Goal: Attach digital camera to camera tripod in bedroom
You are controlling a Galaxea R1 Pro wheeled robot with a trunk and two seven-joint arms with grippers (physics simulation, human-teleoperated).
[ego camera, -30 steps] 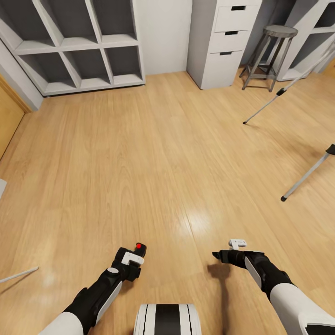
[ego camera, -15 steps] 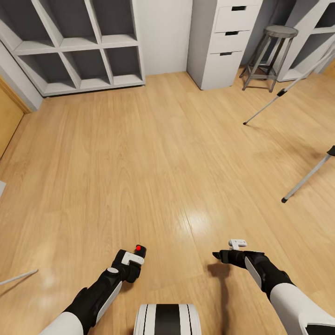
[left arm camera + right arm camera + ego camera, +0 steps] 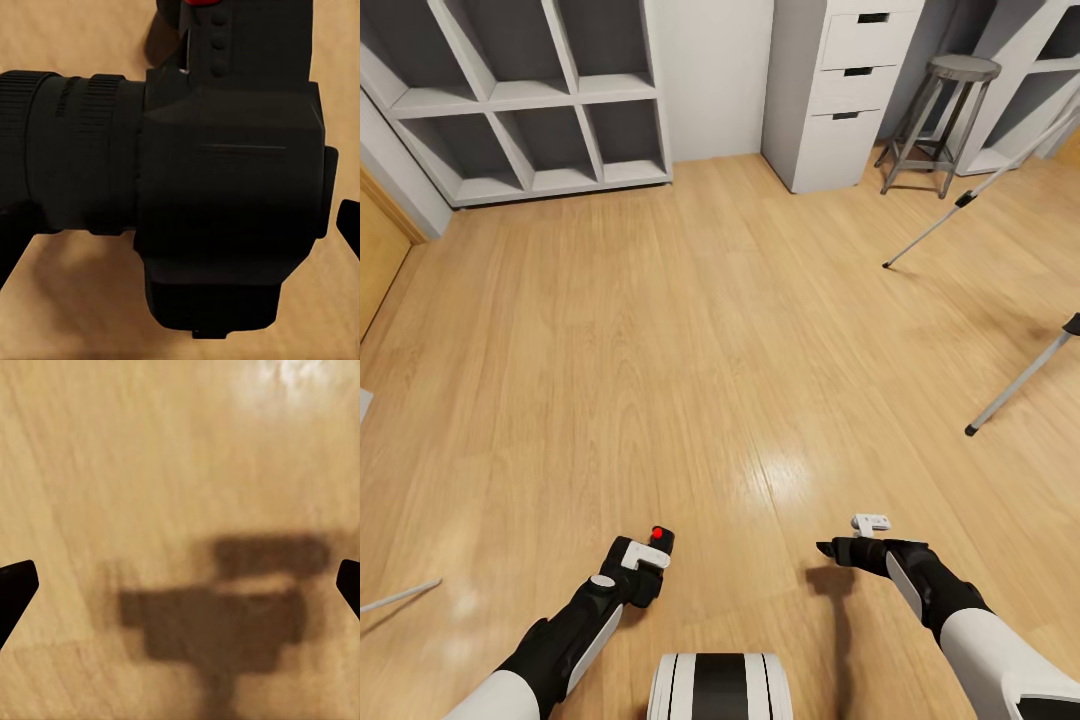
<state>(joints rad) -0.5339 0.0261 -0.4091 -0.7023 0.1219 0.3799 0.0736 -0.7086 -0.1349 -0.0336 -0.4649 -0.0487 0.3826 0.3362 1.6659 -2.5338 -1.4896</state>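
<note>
The left gripper [image 3: 658, 545] is open around the digital camera [image 3: 660, 541], which rests on the wood floor [image 3: 690, 330] in front of the robot's base. From the head view only the camera's black top with its red dot peeks out past the gripper. In the left wrist view the camera [image 3: 225, 180] sits right up against the lens, black body and ribbed lens barrel lying sideways, a sliver of the red dot at the edge, with dark fingertips [image 3: 346, 225] showing at either side of it.

The right gripper [image 3: 830, 549] hangs over bare floor, well apart from the left one, its fingers spread wide with nothing between them; in the right wrist view the two fingertips [image 3: 16, 589] sit at opposite edges, and the arm's shadow lies on the planks.

The camera tripod [image 3: 970, 195] stands off to the right, two silver legs with black feet reaching the floor. Beyond it are a grey stool [image 3: 940, 110], a white drawer unit [image 3: 840, 90] and white cube shelves [image 3: 520, 100] along the far wall.
</note>
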